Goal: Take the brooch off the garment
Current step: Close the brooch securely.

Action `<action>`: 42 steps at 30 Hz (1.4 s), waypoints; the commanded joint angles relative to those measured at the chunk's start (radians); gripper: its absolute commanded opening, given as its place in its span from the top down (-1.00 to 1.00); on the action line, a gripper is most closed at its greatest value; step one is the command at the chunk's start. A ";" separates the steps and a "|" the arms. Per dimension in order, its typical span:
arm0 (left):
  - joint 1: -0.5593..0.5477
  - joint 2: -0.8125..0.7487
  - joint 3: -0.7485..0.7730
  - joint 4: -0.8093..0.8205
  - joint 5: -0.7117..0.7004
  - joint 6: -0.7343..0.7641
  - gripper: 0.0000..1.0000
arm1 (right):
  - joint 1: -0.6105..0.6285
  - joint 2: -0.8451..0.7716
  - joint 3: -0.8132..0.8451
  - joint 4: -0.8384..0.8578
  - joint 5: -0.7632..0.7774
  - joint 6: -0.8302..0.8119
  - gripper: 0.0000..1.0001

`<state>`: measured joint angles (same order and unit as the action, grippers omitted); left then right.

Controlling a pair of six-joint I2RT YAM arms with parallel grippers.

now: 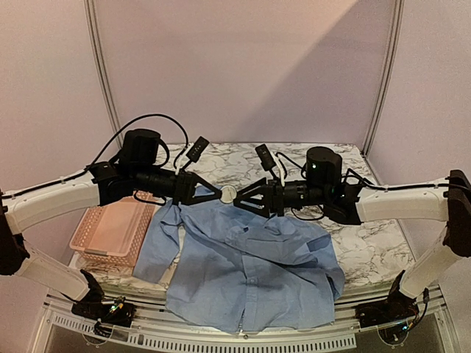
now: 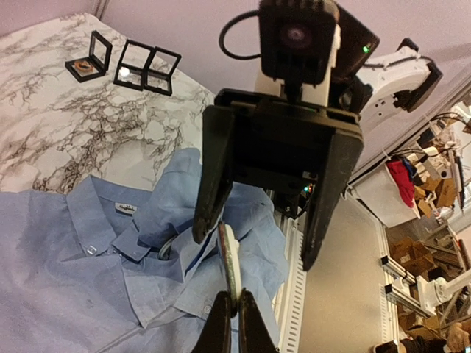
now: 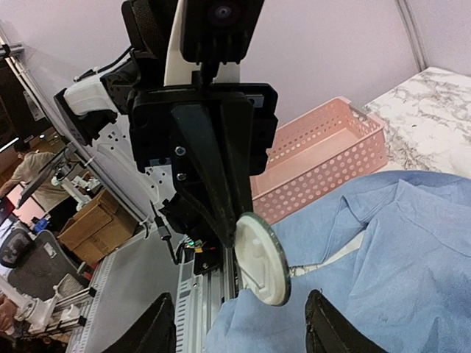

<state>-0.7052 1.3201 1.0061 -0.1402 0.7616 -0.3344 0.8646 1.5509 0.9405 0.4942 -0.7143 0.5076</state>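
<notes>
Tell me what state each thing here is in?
Brooch, pinched edge-on, held above the shirt.
Left gripper, shut on the brooch.
Right gripper, open, jaws either side of brooch.
Shirt, wrinkled, spread on table.
Basket, upright beside shirt.
Display cases, standing open.

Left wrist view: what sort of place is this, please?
Probably a robotics lab or workshop: a marble-patterned table stands between plain partition walls, with cardboard boxes and a person beyond it.

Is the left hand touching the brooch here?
Touching. The left wrist view shows the left hand pinched shut on the rim of the white round brooch.
</notes>
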 commanded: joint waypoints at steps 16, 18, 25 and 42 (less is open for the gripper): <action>0.032 -0.042 -0.041 0.175 0.109 -0.079 1.00 | 0.081 -0.032 -0.046 0.119 0.222 -0.047 -0.28; 0.032 -0.043 -0.040 0.173 0.114 -0.078 1.00 | 0.081 -0.027 -0.042 0.117 0.218 -0.050 -0.26; 0.020 -0.033 -0.036 0.170 0.141 -0.075 1.00 | 0.081 -0.018 -0.032 0.136 0.191 -0.038 -0.14; -0.006 -0.033 -0.027 0.143 0.151 -0.041 1.00 | 0.081 0.004 -0.024 0.176 0.162 0.000 0.14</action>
<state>-0.6971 1.2839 0.9710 0.0135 0.8970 -0.4004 0.9463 1.5402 0.8936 0.6411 -0.5354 0.4934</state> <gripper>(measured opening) 0.039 0.442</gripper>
